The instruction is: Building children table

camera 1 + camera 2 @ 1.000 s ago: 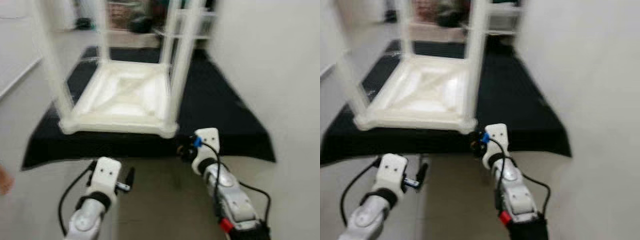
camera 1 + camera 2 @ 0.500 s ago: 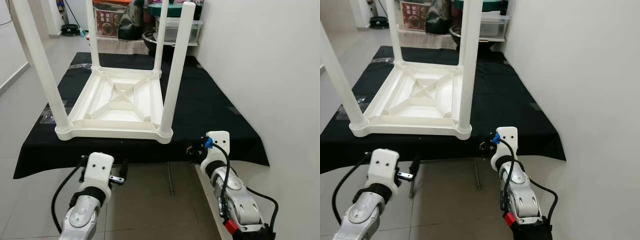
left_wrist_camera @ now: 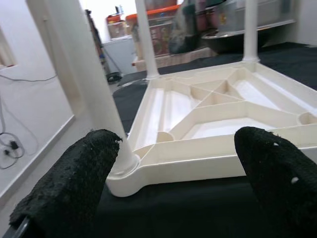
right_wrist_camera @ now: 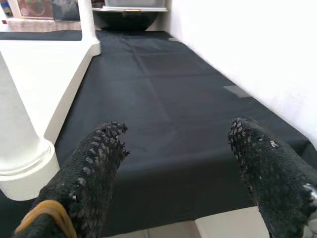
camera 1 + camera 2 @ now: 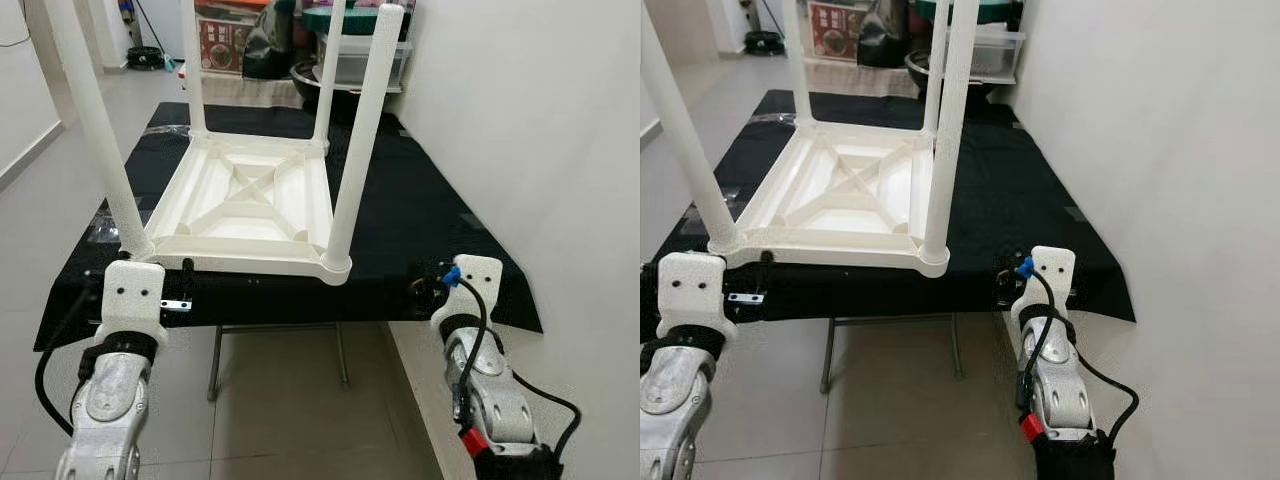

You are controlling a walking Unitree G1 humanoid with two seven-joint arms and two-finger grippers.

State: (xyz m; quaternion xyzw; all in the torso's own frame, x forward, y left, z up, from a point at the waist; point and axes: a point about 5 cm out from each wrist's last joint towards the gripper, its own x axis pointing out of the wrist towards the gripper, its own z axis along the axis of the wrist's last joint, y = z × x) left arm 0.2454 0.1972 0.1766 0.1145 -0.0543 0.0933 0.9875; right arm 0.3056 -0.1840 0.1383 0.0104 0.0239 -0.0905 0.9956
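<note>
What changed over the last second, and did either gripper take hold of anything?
The left arm rose toward the black cloth's near edge and the right arm moved mainly to the right: the left gripper now faces the upturned table's near-left corner, and the right gripper faces bare cloth beside the near-right leg. Both are open and hold nothing. The table stayed upside down, legs up.

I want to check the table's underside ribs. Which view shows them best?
Left eye view: the upturned table shows its whole X-ribbed underside. Right eye shows the same, partly behind a leg. Left wrist sees it low and close; right wrist, just a corner.
</note>
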